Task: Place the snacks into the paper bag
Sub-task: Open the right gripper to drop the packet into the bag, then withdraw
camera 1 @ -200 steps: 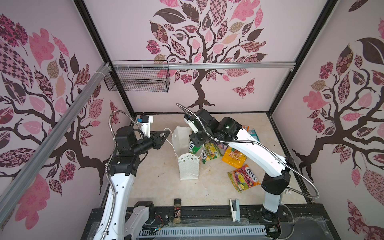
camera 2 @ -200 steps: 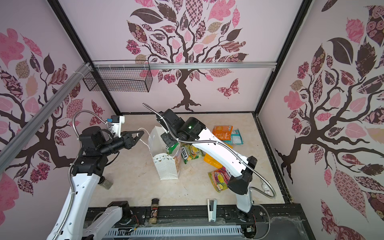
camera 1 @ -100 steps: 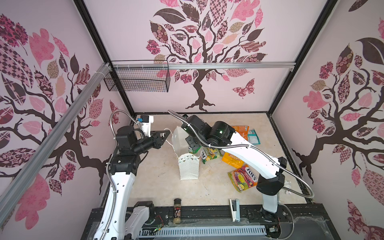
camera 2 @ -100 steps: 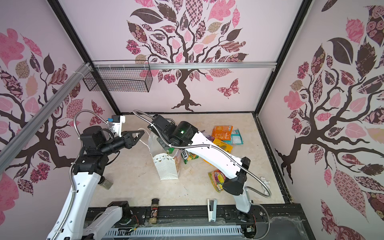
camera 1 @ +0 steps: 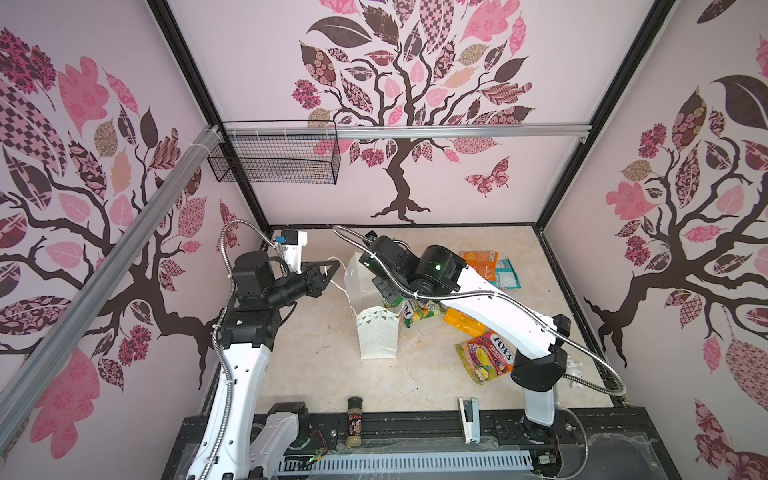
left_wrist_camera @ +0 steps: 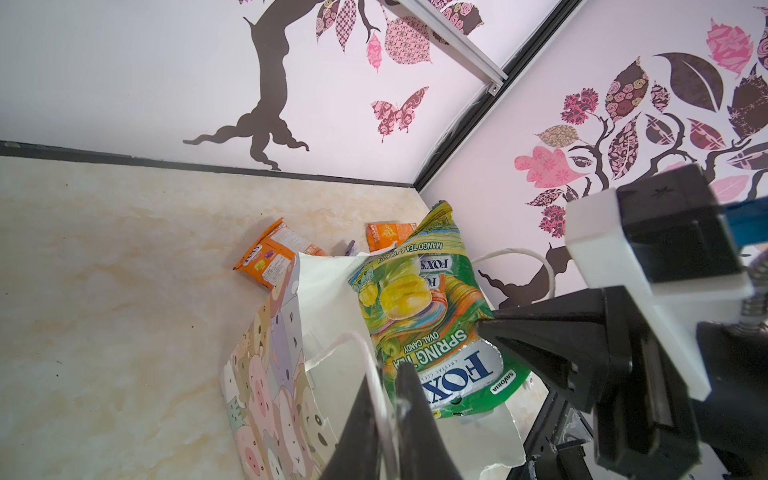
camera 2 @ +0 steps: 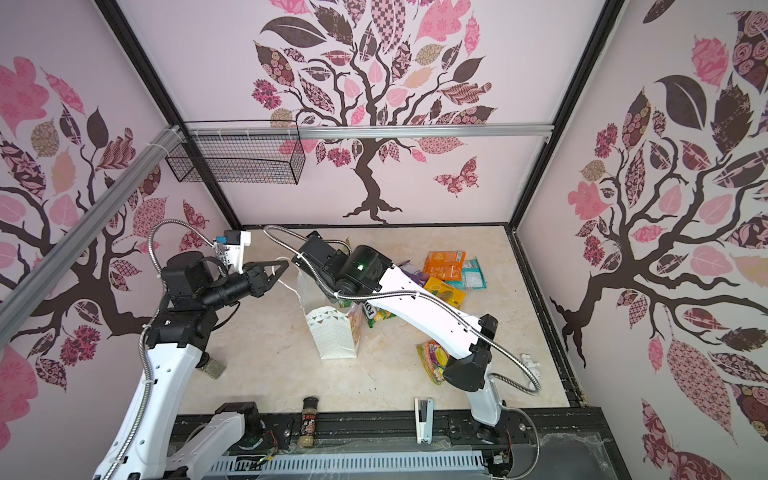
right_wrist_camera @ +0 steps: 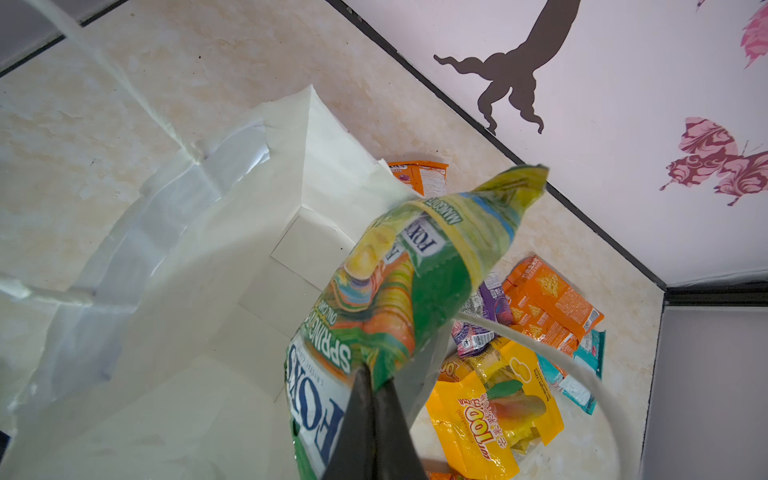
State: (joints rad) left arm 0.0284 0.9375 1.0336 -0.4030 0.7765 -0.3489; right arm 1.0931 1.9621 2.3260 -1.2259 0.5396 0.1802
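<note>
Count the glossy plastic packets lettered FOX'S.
3. A green packet hangs from the shut right gripper at the white paper bag's mouth; a green-yellow packet lies beside the bag; a multicoloured packet lies by the right arm. The arm may hide others.

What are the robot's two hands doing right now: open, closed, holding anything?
Left hand: closed on the paper bag's cord handle.
Right hand: closed on a green FOX'S packet.

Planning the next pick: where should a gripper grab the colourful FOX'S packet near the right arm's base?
Probably its exposed edge facing the paper bag, coming from above: the FOX'S packet lies flat on the table, and the right arm overhangs its other side.
</note>
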